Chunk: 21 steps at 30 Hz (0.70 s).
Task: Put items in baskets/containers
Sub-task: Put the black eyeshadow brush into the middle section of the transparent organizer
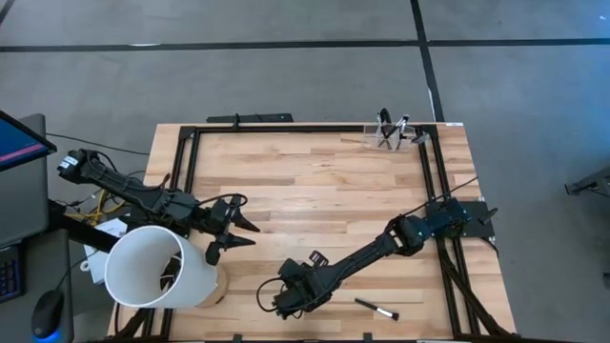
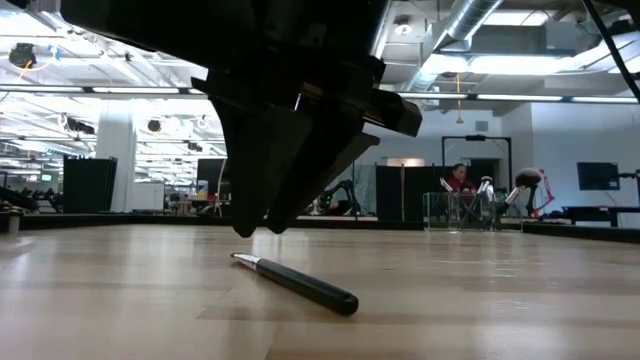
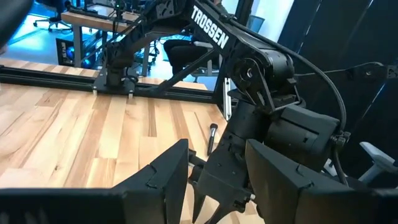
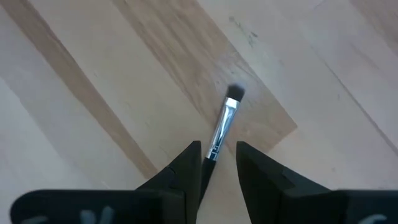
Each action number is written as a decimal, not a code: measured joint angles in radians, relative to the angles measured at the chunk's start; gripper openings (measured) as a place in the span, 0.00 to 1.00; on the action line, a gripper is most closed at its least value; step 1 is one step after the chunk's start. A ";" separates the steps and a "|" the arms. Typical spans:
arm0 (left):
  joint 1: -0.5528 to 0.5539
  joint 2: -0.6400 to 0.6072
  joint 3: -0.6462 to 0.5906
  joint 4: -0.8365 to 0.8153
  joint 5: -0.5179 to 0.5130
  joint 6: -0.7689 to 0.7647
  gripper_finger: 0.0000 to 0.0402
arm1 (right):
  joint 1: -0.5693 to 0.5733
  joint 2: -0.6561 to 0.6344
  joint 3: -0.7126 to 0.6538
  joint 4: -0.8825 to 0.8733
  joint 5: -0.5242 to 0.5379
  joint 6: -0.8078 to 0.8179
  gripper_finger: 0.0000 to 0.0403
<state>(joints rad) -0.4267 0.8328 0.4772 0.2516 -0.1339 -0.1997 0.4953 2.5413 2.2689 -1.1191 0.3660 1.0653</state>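
A slim makeup brush (image 4: 225, 121) with a silvery ferrule and dark bristles lies on the wood under my right gripper (image 4: 219, 163). The gripper is open and points down near the table's near edge (image 1: 291, 295), one finger on each side of the dark handle. The brush also shows in the low view (image 2: 300, 285). The small clear holder (image 1: 389, 135) stands at the far right with several brushes upright in it. My left gripper (image 1: 236, 235) waits open beside the white tub. My right gripper comes from above, pointing down, its fingers across the brush's handle just behind the ferrule (image 4: 212, 151). The handle runs close along the inner side of one finger (image 4: 194, 163). I cannot tell whether it touches. The brush lies flat on the table.
A big white tub (image 1: 152, 267) stands at the near left corner, right by my left arm. Black frame rails (image 1: 429, 181) run along the table's sides. Bare wood stretches between the grippers and the holder. A person shows far off in the room (image 2: 458, 180).
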 joint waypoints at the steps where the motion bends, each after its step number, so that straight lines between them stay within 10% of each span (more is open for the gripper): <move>1: 0.000 0.000 0.000 0.001 0.000 0.001 0.39 | 0.000 0.000 0.000 0.000 0.000 0.000 0.23; 21: 0.000 0.000 0.000 0.009 0.000 0.003 0.39 | 0.000 0.000 -0.085 0.076 0.018 0.000 0.21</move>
<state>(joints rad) -0.4267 0.8330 0.4774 0.2607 -0.1341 -0.1963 0.4950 2.5416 2.1838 -1.0433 0.3837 1.0649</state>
